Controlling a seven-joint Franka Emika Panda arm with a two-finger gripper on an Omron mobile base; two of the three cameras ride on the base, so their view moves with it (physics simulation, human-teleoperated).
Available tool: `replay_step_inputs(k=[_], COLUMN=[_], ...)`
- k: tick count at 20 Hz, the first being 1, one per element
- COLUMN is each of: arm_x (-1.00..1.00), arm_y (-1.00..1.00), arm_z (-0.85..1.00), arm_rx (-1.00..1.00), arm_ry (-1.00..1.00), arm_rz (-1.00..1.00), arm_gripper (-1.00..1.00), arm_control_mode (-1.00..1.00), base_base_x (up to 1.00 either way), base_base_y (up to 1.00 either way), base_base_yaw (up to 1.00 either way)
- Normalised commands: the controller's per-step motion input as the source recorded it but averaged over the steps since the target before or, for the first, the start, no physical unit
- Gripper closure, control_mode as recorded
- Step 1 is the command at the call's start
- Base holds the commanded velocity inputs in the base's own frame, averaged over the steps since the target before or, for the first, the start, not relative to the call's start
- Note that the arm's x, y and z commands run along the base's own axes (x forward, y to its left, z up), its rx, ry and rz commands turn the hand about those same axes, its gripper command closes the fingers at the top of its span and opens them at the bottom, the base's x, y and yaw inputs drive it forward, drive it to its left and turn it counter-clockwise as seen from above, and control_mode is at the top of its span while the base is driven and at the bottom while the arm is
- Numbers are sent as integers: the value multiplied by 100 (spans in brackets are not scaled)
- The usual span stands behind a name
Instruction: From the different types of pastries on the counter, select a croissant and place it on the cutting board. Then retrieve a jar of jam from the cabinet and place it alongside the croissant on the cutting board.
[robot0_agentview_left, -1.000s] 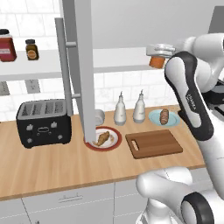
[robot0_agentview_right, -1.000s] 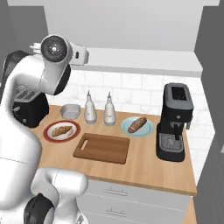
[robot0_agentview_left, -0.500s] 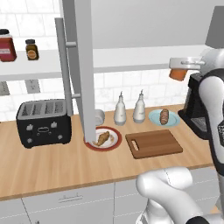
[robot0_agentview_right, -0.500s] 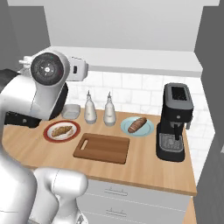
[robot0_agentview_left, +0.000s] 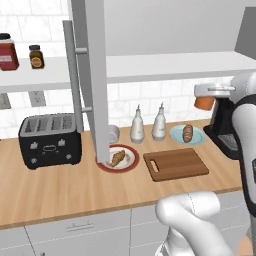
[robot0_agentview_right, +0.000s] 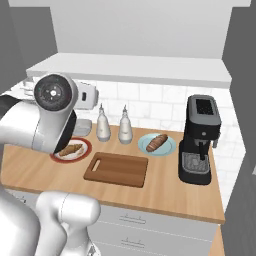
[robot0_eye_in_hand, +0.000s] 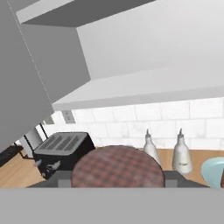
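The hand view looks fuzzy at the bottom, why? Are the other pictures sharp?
Hand view: the round brown jar lid sits so close to the camera that it looks big and soft-edged. Both base views are sharp and evenly lit, with faint shadows under the dark-brown wooden cutting board.

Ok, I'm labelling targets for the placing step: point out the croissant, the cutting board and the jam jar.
croissant (robot0_agentview_left: 117, 158), left base view, middle of the pastry on the red-rimmed plate.
cutting board (robot0_agentview_left: 180, 164), left base view, bare centre of the board.
jam jar (robot0_agentview_left: 204, 103), left base view, orange side held at the gripper.
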Motion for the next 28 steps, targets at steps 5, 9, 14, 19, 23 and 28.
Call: replay_step_inputs(k=[5, 9, 14, 19, 23, 28], arm_x=[-13, -6, 0, 21, 43, 38], arm_y=[0, 0, 0, 0, -2, 0], arm_z=[-49, -61, -76, -87, -80, -58], arm_rx=[0, 0, 0, -3, -3, -3], arm_ry=[0, 0, 0, 0, 0, -6], arm_rz=[0, 1, 4, 4, 6, 2], arm_gripper=[100, 100, 100, 100, 100, 100], arm_control_mode=[-100, -100, -100, -100, -100, -100], base_base_x=[0, 0, 0, 0, 0, 0], base_base_y=[0, 0, 0, 0, 0, 0], base_base_yaw=[0, 0, 0, 0, 0, 0])
